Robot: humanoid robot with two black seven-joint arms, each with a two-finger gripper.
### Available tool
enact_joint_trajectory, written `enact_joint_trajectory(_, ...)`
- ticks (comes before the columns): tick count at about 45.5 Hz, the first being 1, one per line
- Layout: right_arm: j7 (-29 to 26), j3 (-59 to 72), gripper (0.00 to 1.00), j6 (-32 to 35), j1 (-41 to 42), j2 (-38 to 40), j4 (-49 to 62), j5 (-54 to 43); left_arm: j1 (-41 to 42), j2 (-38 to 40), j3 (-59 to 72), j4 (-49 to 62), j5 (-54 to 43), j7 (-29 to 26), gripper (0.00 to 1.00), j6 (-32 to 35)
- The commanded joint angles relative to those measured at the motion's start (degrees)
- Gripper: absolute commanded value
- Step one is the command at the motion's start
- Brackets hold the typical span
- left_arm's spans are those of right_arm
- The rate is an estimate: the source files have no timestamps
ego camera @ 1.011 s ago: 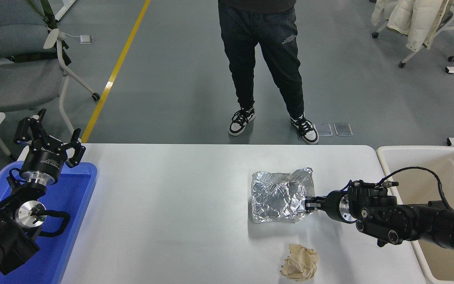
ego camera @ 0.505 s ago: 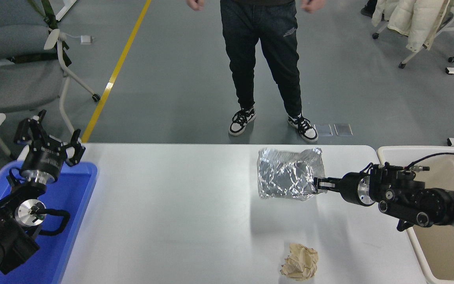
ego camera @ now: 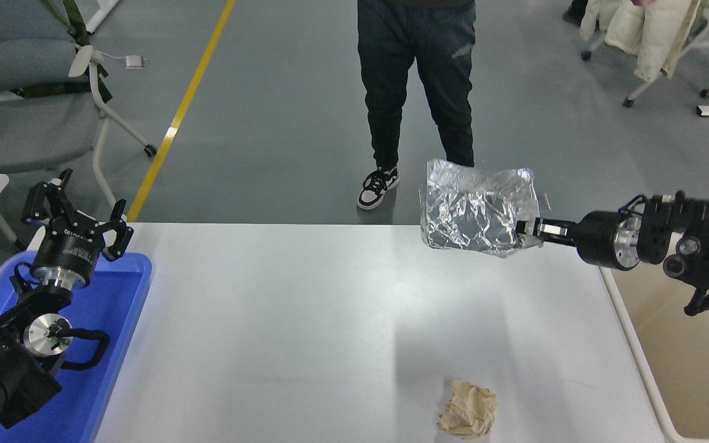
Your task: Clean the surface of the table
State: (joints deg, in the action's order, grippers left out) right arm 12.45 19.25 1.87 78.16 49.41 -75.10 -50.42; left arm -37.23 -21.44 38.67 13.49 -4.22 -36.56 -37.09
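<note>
Your right gripper point(ego camera: 525, 228) had its jaws clamped on the foil point(ego camera: 476, 209), held above the table point(ego camera: 280, 320) at upper right of frame. Paper wad point(ego camera: 468, 416) sat on the table at bottom center. Left gripper point(ego camera: 74, 212) was parked over the blue tray point(ego camera: 122, 289), jaws apart.
</note>
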Motion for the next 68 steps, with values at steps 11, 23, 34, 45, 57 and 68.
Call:
enact_joint_trajectory(11,-1.38,1.4,0.0,3.4,7.8,8.07,-6.64,-2.84,-0.04,0.0,0.0,0.05,0.0,0.0,1.0,0.0)
enact_joint_trajectory(23,-1.38,2.19,0.0,4.1,7.63,11.4,-5.33,-5.48,-0.04,0.0,0.0,0.05,0.0,0.0,1.0,0.0)
enact_joint_trajectory(34,-0.68,1.05,0.0,2.43,1.3,19.31,-0.41,-4.78,0.05,0.0,0.0,-0.04,0.0,0.0,1.0,0.0)
enact_joint_trajectory(45,2.04,0.35,0.0,0.15,-6.08,19.94,10.31,6.47,-0.04,0.0,0.0,-0.04,0.0,0.0,1.0,0.0)
enact_joint_trajectory(57,3.01,0.0,0.0,-0.03,-14.17,16.77,23.06,19.39,-0.04,0.0,0.0,-0.04,0.0,0.0,1.0,0.0)
enact_joint_trajectory(68,3.1,-0.18,0.0,-0.38,-22.6,13.97,30.35,28.79,-0.04,0.0,0.0,-0.04,0.0,0.0,1.0,0.0)
